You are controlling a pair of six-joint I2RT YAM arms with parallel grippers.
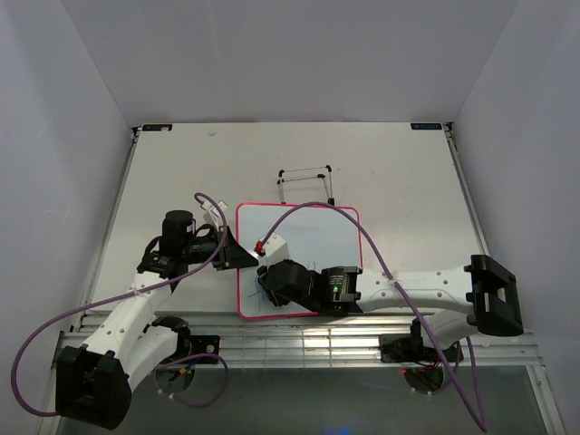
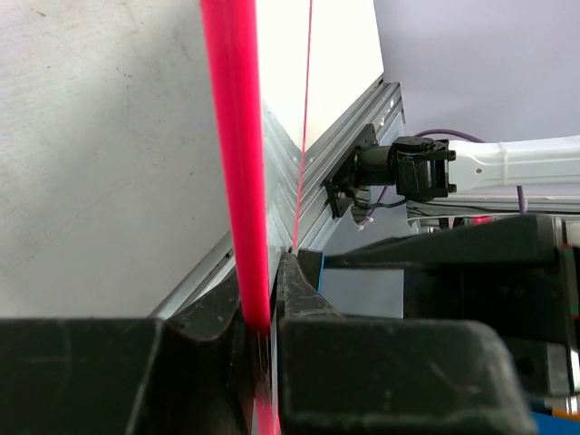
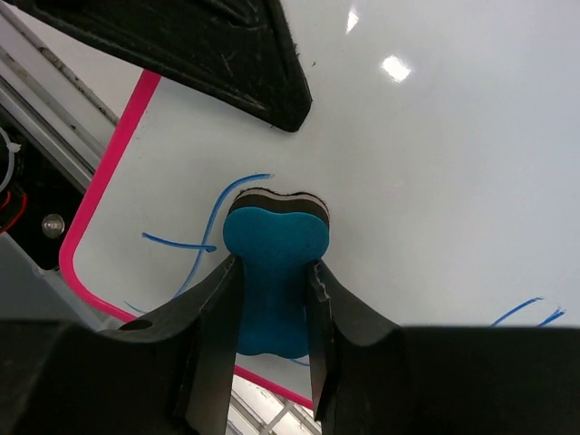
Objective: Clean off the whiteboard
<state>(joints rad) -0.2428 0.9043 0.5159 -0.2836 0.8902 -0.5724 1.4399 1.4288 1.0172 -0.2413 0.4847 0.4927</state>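
Note:
The whiteboard [image 1: 313, 245], white with a pink-red frame, is held up over the table's front middle. My left gripper [image 1: 243, 257] is shut on its left frame edge [image 2: 237, 181], the jaws pinching the pink rim. My right gripper [image 1: 269, 272] is shut on the blue bone-shaped eraser [image 3: 274, 272] and presses its dark felt side onto the board's near-left part. Blue handwriting strokes [image 3: 195, 243] show beside the eraser, and more strokes [image 3: 526, 310] at the right edge of the right wrist view. The left gripper's finger [image 3: 217, 54] shows at the top of that view.
A thin black wire stand [image 1: 306, 184] stands just behind the whiteboard. The table's aluminium front rail [image 1: 299, 340] runs below the board. A purple cable arcs over the board from the right arm.

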